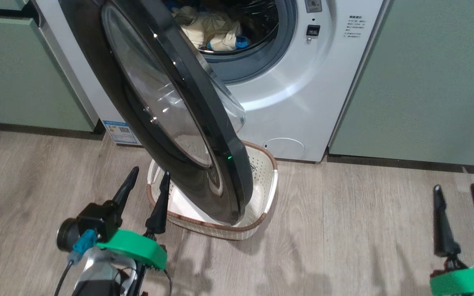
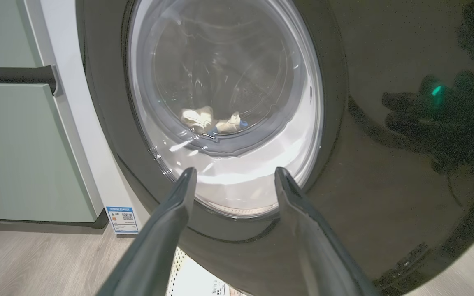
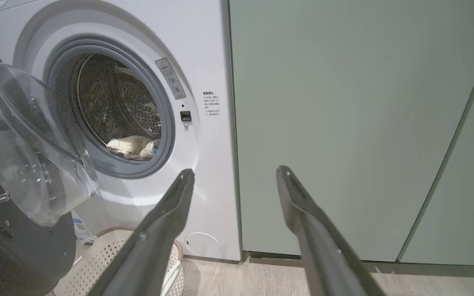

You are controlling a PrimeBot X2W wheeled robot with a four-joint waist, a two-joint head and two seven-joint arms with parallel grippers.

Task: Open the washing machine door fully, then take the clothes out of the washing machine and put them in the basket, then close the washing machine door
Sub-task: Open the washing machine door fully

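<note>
Plainly the washer (image 1: 303, 102) stands with its door (image 1: 204, 119) half swung, overhanging the basket (image 1: 268, 181) — set below the drum, I judge, to catch the clothes (image 1: 212, 28) inside. Left gripper (image 1: 150, 171) gapes empty near the door's rim; right gripper (image 1: 455, 186) gapes too — idle.

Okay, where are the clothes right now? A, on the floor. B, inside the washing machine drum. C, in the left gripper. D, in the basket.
B: the clothes lie in a cream and blue heap inside the drum of the washing machine.
</note>
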